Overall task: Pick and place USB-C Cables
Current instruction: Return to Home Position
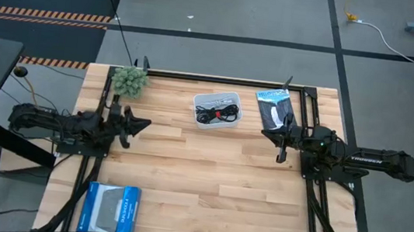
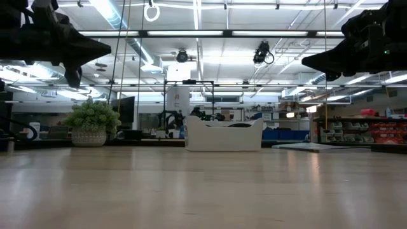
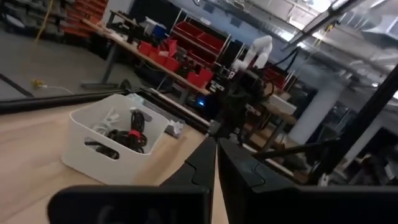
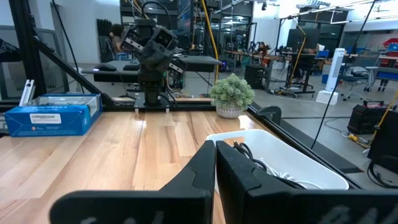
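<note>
Logged: bin (image 1: pixel 197 105) white; cables (image 1: pixel 217 114) black, white, one red-banded; box (image 1: pixel 110 208) blue; packet (image 1: pixel 276 108) black-and-white; plant (image 1: pixel 130 81) green.

The tabletop (image 1: pixel 201 170) is pale wood in glued strips with a smooth satin sheen, the far bin (image 3: pixel 134 165) is smooth matt white plastic holding rubbery-looking USB-C cables (image 1: pixel 219 113), the near-left box (image 1: pixel 110 208) looks like glossy blue card, and the far-right packet (image 1: pixel 277 108) is shiny plastic film.

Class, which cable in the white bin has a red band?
The black cable in the middle of the bin; a red band wraps it, while the white cable beside it has none.
</note>
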You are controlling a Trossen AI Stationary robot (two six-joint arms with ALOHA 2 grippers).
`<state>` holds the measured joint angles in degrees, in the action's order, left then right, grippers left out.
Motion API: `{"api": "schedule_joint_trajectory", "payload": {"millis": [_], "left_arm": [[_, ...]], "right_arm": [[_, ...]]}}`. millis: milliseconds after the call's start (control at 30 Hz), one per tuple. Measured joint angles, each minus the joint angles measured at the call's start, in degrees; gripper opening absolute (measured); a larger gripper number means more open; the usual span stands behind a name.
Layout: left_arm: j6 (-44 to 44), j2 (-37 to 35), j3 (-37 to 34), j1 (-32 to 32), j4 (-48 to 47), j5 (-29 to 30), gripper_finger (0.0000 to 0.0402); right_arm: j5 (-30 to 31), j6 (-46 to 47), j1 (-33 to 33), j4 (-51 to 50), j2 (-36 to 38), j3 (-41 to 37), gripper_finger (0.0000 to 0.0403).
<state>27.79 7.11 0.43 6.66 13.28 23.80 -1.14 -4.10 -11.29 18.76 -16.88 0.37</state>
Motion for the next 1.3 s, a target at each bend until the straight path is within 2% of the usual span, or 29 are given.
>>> {"api": "schedule_joint_trajectory", "payload": {"millis": [100,267,467,900,1300], "left_arm": [[-2.9,0.0,0.0,-0.1,-0.4,0.7,0.0025],[-3.4,0.0,0.0,-0.1,-4.2,5.0,0.0025],[-3.4,0.0,0.0,-0.1,-8.2,4.9,0.0025],[-7.9,0.0,0.0,-0.1,-9.0,3.8,0.0025],[-7.5,0.0,0.0,-0.1,-9.2,3.4,0.0025]], "right_arm": [[0.0,0.0,0.0,0.0,0.0,0.0,0.002],[0.0,0.0,0.0,0.0,0.0,0.0,0.002],[0.0,0.0,0.0,0.0,0.0,0.0,0.002],[0.0,0.0,0.0,0.0,0.0,0.0,0.002],[0.0,0.0,0.0,0.0,0.0,0.0,0.002]]}}
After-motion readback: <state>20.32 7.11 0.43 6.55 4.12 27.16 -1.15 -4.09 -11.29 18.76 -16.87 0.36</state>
